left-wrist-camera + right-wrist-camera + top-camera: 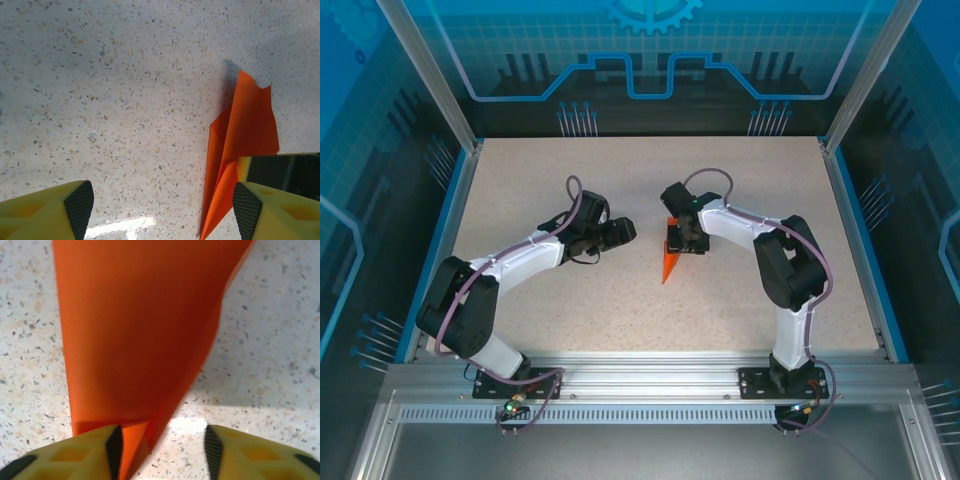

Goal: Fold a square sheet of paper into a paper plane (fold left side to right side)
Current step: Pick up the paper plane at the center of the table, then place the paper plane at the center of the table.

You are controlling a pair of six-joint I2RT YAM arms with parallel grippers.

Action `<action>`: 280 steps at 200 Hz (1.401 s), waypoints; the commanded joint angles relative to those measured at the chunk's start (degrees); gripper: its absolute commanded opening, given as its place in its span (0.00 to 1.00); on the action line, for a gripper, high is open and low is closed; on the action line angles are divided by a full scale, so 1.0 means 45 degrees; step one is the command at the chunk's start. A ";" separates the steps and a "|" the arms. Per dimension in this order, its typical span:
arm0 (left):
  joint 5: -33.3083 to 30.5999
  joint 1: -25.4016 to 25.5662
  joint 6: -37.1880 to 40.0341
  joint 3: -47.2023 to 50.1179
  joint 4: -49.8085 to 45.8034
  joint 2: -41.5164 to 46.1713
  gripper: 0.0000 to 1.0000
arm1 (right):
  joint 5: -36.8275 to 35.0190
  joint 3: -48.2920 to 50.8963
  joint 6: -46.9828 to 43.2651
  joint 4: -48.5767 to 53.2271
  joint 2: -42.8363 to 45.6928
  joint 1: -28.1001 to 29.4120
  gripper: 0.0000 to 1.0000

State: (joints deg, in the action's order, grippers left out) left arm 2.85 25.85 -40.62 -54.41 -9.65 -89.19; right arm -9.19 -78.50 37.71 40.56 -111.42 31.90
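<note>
The orange paper plane [669, 264] lies mid-table as a narrow folded dart, its point toward the near edge. One flap stands up from the table [247, 120]. My right gripper [686, 240] hovers over the dart's wide far end and is open. In the right wrist view the paper [135, 330] runs under the left fingertip [114, 447], with its folded edge between the jaws of the right gripper [164, 450]. My left gripper [624, 232] is just left of the paper, open and holding nothing. In the left wrist view the left gripper [162, 207] has the paper's edge beside its right fingertip [247, 207].
The speckled tabletop [570, 180] is bounded by blue side rails [442, 225] and a metal frame along the near edge [650, 375]. The right gripper's yellow and black finger [285, 170] shows at the right of the left wrist view, resting over the paper.
</note>
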 commanded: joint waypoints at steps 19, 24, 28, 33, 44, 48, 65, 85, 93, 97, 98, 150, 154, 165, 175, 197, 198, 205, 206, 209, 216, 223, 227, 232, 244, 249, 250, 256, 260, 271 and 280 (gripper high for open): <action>-0.0301 -0.0138 -0.0056 -0.0036 0.0040 0.0425 0.78 | -0.0126 -0.0178 0.0019 0.0524 0.1305 0.0235 0.25; -0.0325 -0.0138 -0.0037 -0.0047 0.0006 0.0461 0.78 | 0.0001 -0.0151 -0.0001 0.0504 0.1456 0.0233 0.21; -0.0357 -0.0138 -0.0021 -0.0056 -0.0014 0.0482 0.78 | 0.0120 -0.0143 -0.0019 0.0483 0.1586 0.0252 0.18; -0.0389 -0.0150 0.0000 -0.0060 -0.0023 0.0526 0.78 | 0.0294 -0.0106 -0.0068 0.0373 0.1752 0.0256 0.14; -0.0455 -0.0147 0.0075 -0.0071 -0.0109 0.0582 0.78 | 0.0823 0.0063 -0.0201 0.0042 0.2195 0.0312 0.08; -0.0521 -0.0139 0.0084 -0.0076 -0.0147 0.0648 0.78 | 0.1115 0.0120 -0.0259 -0.0102 0.2342 0.0323 0.07; -0.0698 -0.0138 0.0210 -0.0077 -0.0301 0.0825 0.78 | 0.2200 0.0433 -0.0256 -0.0691 0.2967 0.0328 0.01; -0.1045 -0.0152 0.0381 -0.0115 -0.0515 0.1094 0.79 | 0.3649 0.0866 -0.0324 -0.1505 0.3536 0.0334 0.00; -0.1186 -0.0158 0.0441 -0.0134 -0.0593 0.1238 0.79 | 0.4383 0.1177 -0.0329 -0.2076 0.3744 0.0298 0.00; -0.1249 -0.0167 0.0479 -0.0135 -0.0630 0.1306 0.78 | 0.4614 0.1349 -0.0260 -0.2287 0.3822 0.0294 0.00; -0.1274 -0.0162 0.0485 -0.0125 -0.0630 0.1334 0.78 | 0.4676 0.1389 -0.0248 -0.2349 0.3861 0.0294 0.00; -0.1963 -0.0215 0.0706 0.0020 -0.0883 0.2112 0.81 | 0.6114 0.3700 -0.0061 -0.4550 0.3750 -0.0287 0.00; -0.1966 -0.0216 0.0725 0.0038 -0.0883 0.2123 0.81 | 0.6318 0.3901 -0.0042 -0.4780 0.3625 -0.0403 0.00; -0.1944 -0.0216 0.0731 0.0037 -0.0921 0.2144 0.82 | 0.6704 0.4395 -0.0041 -0.5366 0.3269 -0.0712 0.00; -0.1927 -0.0217 0.0727 0.0022 -0.0975 0.2139 0.82 | 0.6772 0.4840 -0.0041 -0.5768 0.3096 -0.0944 0.00; -0.1921 -0.0216 0.0688 0.0060 -0.1059 0.2202 0.82 | 0.6374 0.5632 -0.0237 -0.6138 0.3162 -0.1352 0.00; -0.1922 -0.0216 0.0688 0.0060 -0.1059 0.2202 0.82 | 0.6357 0.5650 -0.0247 -0.6140 0.3170 -0.1369 0.00; -0.1923 -0.0216 0.0686 0.0079 -0.1067 0.2219 0.82 | 0.6151 0.5781 -0.0358 -0.6075 0.3251 -0.1476 0.00; -0.1923 -0.0216 0.0686 0.0070 -0.1073 0.2230 0.82 | 0.6118 0.5802 -0.0376 -0.6059 0.3263 -0.1480 0.00; -0.1933 -0.0219 0.0702 0.0076 -0.1078 0.2240 0.82 | 0.6036 0.5847 -0.0422 -0.5989 0.3293 -0.1512 0.00; -0.1933 -0.0216 0.0687 0.0070 -0.1075 0.2241 0.82 | 0.5875 0.5908 -0.0568 -0.5857 0.3348 -0.1589 0.00; -0.1914 -0.0216 0.0687 0.0061 -0.1090 0.2241 0.82 | 0.5669 0.5957 -0.0704 -0.5682 0.3405 -0.1648 0.00; -0.1904 -0.0219 0.0677 0.0046 -0.1085 0.2231 0.82 | 0.5548 0.5988 -0.0776 -0.5597 0.3438 -0.1673 0.00; -0.1914 -0.0216 0.0676 0.0041 -0.1076 0.2217 0.82 | 0.5436 0.6016 -0.0843 -0.5519 0.3467 -0.1707 0.00; -0.1892 -0.0216 0.0667 0.0021 -0.1068 0.2187 0.82 | 0.5275 0.6066 -0.0969 -0.5386 0.3490 -0.1776 0.00; -0.1873 -0.0226 0.0666 0.0009 -0.1077 0.2173 0.83 | 0.5230 0.6086 -0.0997 -0.5359 0.3490 -0.1795 0.00; -0.1869 -0.0221 0.0667 0.0006 -0.1068 0.2168 0.83 | 0.5228 0.6092 -0.1007 -0.5340 0.3490 -0.1795 0.00; -0.1868 -0.0219 0.0635 0.0002 -0.1062 0.2163 0.83 | 0.5225 0.6092 -0.1035 -0.5299 0.3470 -0.1815 0.00; -0.1865 -0.0216 0.0647 0.0012 -0.1059 0.2145 0.83 | 0.5216 0.6066 -0.1054 -0.5273 0.3475 -0.1815 0.00; -0.1828 -0.0231 0.0624 0.0002 -0.1051 0.2120 0.83 | 0.5225 0.6058 -0.1076 -0.5226 0.3504 -0.1815 0.03; -0.1811 -0.0216 0.0628 0.0002 -0.1039 0.2120 0.83 | 0.5218 0.6005 -0.1096 -0.5194 0.3583 -0.1815 0.06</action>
State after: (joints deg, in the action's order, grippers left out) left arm -4.73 25.34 -38.65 -54.41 -13.30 -80.73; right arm 15.35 -51.72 34.41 16.43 -97.30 24.43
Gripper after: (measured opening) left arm 0.827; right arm 0.047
